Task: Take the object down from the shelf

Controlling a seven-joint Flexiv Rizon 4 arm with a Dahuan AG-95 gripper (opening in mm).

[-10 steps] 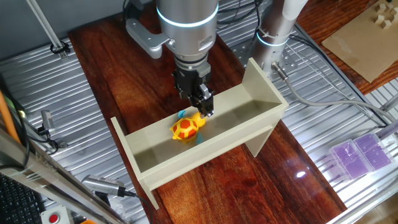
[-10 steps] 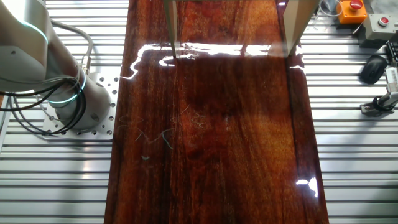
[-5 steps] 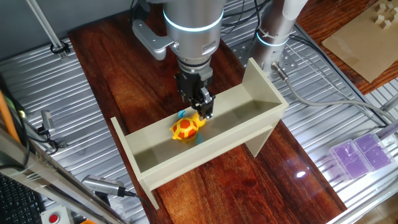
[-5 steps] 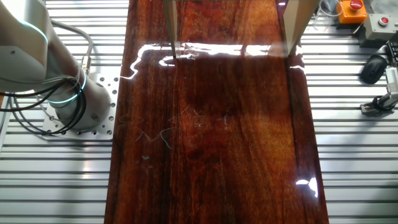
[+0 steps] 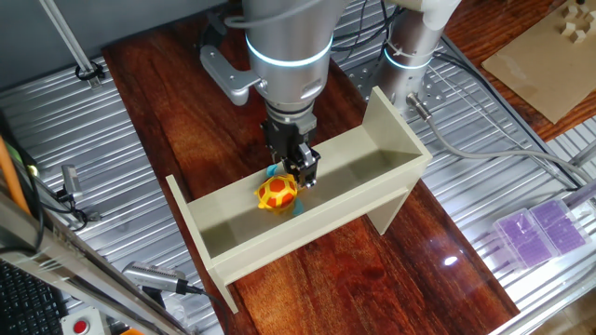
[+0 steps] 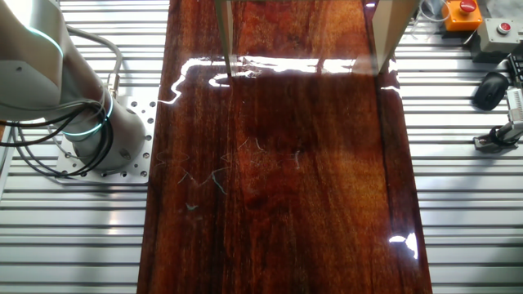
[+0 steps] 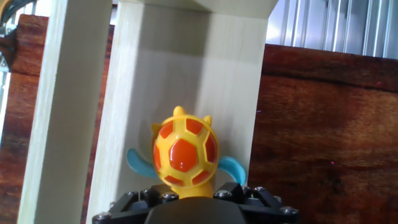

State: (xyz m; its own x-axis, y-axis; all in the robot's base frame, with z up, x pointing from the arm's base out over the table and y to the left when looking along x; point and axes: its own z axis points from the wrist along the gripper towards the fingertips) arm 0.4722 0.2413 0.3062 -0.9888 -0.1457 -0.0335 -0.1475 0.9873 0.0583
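- One fixed view: the arm reaches down from above into the beige shelf, which stands on its end panels across the dark wooden table.
- Same view: the toy turtle lies inside the trough, about mid-length, nearer the back wall. The orange-red and yellow shell faces up, and a bit of blue flipper shows at each side.
- Same view: the gripper is at the turtle's back-right end, its black fingers touching or almost touching the toy. Whether it is closed around the head end, I cannot tell for sure from here.
- Same view: a purple plastic box sits on the ribbed metal surface at the right. A second arm base stands behind the shelf.
- The other fixed view: mostly bare table with glare. Only the lower ends of the two shelf legs show at the top edge, and the arm's base is at the left. The turtle and gripper are out of frame.
- Hand view: the turtle fills the centre, lying on the trough floor between the two shelf walls. Blue flippers stick out on both sides.
- Hand view: the gripper body is at the bottom edge, tight against the turtle's near end. The fingertips are hidden, so the grip cannot be told here.
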